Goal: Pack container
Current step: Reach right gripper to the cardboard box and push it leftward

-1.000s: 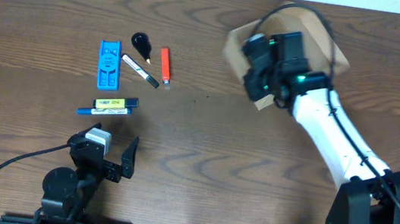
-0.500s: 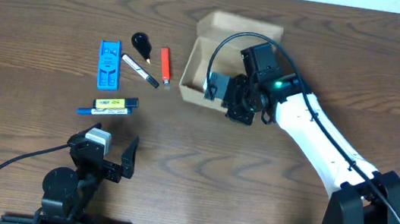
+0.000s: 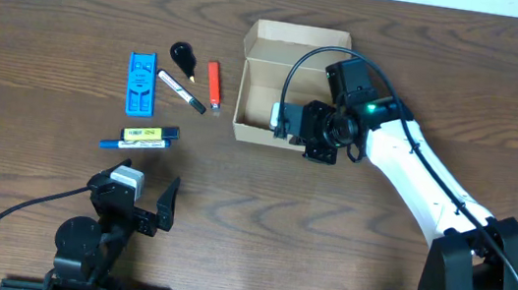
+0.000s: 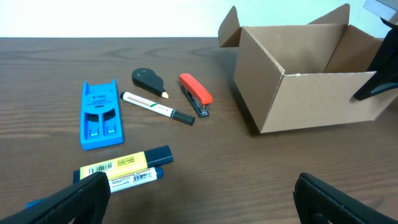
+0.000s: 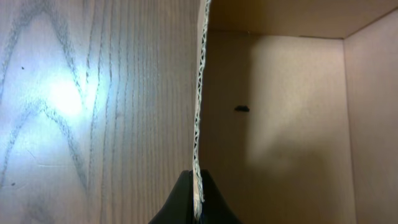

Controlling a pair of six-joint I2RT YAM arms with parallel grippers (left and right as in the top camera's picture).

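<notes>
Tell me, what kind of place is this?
Probably a robot lab or test bench: a wooden table, office bits like a marker and a red stapler, and a white robot arm whose right gripper pinches the wall of a cardboard box.

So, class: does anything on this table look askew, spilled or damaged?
Nothing is spilled or damaged. The open cardboard box has one wall pinched by the right gripper. The only oddity is a small dark speck on its floor; I cannot tell what it is.
</notes>
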